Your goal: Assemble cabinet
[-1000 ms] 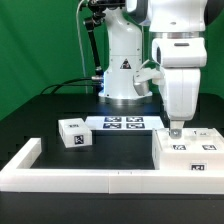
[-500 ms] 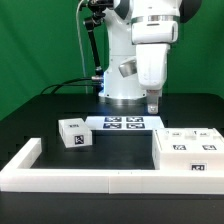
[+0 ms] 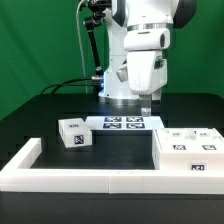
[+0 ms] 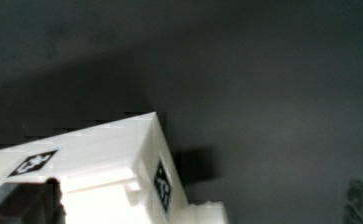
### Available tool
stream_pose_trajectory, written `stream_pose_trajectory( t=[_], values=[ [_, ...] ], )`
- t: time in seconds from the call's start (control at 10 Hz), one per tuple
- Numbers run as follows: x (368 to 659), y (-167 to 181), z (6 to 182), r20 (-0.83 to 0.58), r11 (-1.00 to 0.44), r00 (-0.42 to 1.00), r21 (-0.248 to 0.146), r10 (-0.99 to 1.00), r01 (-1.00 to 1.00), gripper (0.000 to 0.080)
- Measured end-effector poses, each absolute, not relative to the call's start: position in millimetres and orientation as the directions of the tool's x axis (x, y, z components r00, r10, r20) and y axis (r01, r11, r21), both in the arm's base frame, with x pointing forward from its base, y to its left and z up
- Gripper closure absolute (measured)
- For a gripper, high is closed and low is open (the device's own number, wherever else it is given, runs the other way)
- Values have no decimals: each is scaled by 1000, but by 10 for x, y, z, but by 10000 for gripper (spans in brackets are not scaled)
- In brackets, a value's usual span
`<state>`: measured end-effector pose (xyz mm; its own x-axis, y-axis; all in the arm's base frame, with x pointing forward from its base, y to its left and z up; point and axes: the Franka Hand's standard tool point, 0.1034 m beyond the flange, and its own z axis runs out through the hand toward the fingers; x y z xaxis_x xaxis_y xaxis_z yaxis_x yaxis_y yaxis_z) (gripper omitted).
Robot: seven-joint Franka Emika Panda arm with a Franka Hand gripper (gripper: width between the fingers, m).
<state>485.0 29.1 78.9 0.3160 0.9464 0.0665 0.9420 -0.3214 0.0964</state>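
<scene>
The cabinet's large white box body lies at the exterior view's right, with tags on top. A small white tagged block sits left of the middle. My gripper hangs in the air above the right end of the marker board, left of and above the box body, touching nothing. In the wrist view a corner of a white tagged part fills the lower area; I cannot tell which part it is. Dark fingertips show far apart at the frame's edges: the gripper is open and empty.
A long low white rim bar runs along the front and turns back at the exterior view's left. The robot's white base stands behind the marker board. The table top is black.
The gripper has risen from just above the box body and moved toward the exterior view's left, over the marker board's right end. No part has moved.
</scene>
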Motion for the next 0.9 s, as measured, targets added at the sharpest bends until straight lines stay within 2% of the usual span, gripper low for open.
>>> stream_pose_trajectory(
  t=[0.5,0.6,0.9],
  values=[
    [4850,325,786,106,-635,627,63,772,770,2],
    [4852,421,780,126,-762,753,43,646,647,2],
    [4902,640,775,145,-917,908,-10,393,399,2]
  ],
)
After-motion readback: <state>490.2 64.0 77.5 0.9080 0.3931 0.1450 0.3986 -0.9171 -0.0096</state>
